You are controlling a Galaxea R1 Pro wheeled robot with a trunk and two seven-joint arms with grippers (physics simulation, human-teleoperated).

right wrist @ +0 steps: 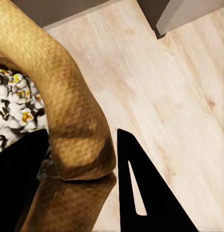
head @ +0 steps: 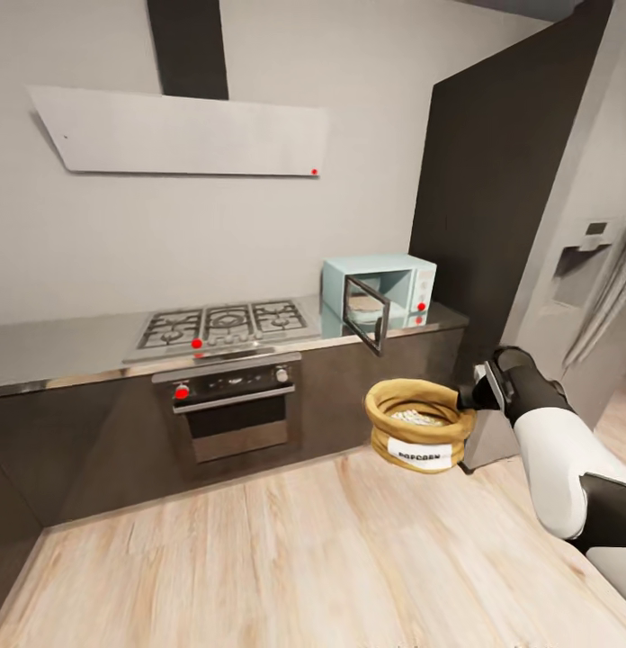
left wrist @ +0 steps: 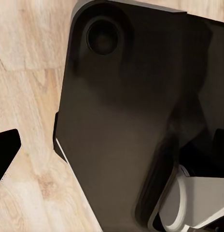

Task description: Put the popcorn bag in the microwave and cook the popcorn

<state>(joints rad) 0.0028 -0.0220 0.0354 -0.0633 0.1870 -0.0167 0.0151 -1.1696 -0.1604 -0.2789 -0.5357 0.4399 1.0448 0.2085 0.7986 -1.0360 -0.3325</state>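
The round tan-brown popcorn bag [head: 419, 425] with its thick rolled rim hangs in the air over the pale wood floor [head: 286, 558], in front of the dark brown cabinets. The right gripper [head: 469, 396] pinches its rim between two black fingers [right wrist: 141, 193]. Inside the bag sits a heap of white, puffy popcorn [right wrist: 13, 106], so the cooking looks done. The little mint-blue microwave [head: 385, 286] stands on the shiny grey countertop [head: 61, 346], door open, nothing inside that I can see. I cannot tell how the left gripper's fingers stand.
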